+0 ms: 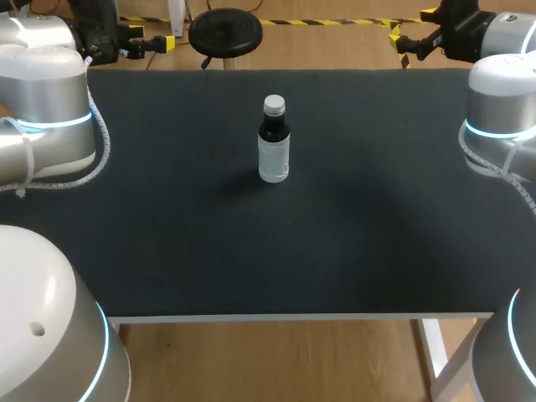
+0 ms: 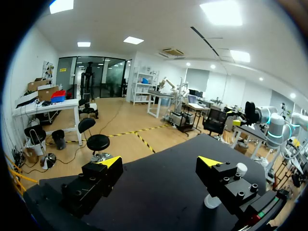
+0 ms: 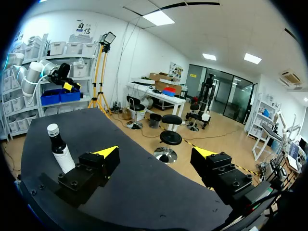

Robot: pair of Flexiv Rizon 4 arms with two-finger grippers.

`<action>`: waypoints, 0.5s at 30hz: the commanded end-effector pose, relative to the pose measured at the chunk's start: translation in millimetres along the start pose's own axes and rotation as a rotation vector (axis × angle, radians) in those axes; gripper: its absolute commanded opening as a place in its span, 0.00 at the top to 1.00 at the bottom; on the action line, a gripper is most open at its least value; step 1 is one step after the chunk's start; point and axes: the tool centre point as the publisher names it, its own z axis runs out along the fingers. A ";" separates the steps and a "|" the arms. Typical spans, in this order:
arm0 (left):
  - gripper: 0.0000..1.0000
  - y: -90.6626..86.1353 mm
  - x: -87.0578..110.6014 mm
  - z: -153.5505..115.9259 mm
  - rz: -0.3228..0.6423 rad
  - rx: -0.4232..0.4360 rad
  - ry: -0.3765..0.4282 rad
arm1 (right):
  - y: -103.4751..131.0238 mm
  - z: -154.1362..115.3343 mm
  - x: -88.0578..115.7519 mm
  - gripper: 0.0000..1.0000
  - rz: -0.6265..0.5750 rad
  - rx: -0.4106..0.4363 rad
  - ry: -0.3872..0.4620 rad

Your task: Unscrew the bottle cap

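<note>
The small dark bottle [image 1: 274, 142], pale cap [image 1: 274, 105] screwed on, stands upright toward the far middle of the black tabletop [image 1: 167, 251], well apart from the left gripper [image 2: 160, 162] and right gripper [image 3: 155, 152], both spread wide, released.

Your right jaws stand wide apart over the black desk [image 3: 144, 192], nothing between them. Well away from the yellow-tipped fingers [image 3: 97, 165] stands the upright dark white-labelled bottle [image 3: 60, 154], its pale screw cap [image 3: 52, 129] on.
</note>
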 end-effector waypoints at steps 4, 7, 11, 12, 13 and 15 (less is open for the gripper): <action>0.00 1.7 3.4 1.5 0.012 0.006 0.043 | 0.3 0.4 -0.2 0.00 0.000 0.002 0.000; 0.00 5.2 8.7 9.0 0.030 0.007 0.129 | 0.3 0.4 -0.2 0.00 0.000 0.002 0.000; 0.00 13.6 18.3 19.8 0.070 0.033 0.313 | 0.3 0.4 -0.2 0.00 0.000 0.002 0.000; 0.00 15.5 21.4 21.0 0.082 0.042 0.365 | 0.3 0.4 -0.2 0.00 0.000 0.002 0.000; 0.00 17.7 24.9 23.6 0.097 0.040 0.396 | 0.3 0.4 -0.2 0.00 0.000 0.002 0.000; 0.00 23.9 31.1 27.4 0.126 0.058 0.481 | 0.3 0.4 -0.2 0.00 0.000 0.002 0.000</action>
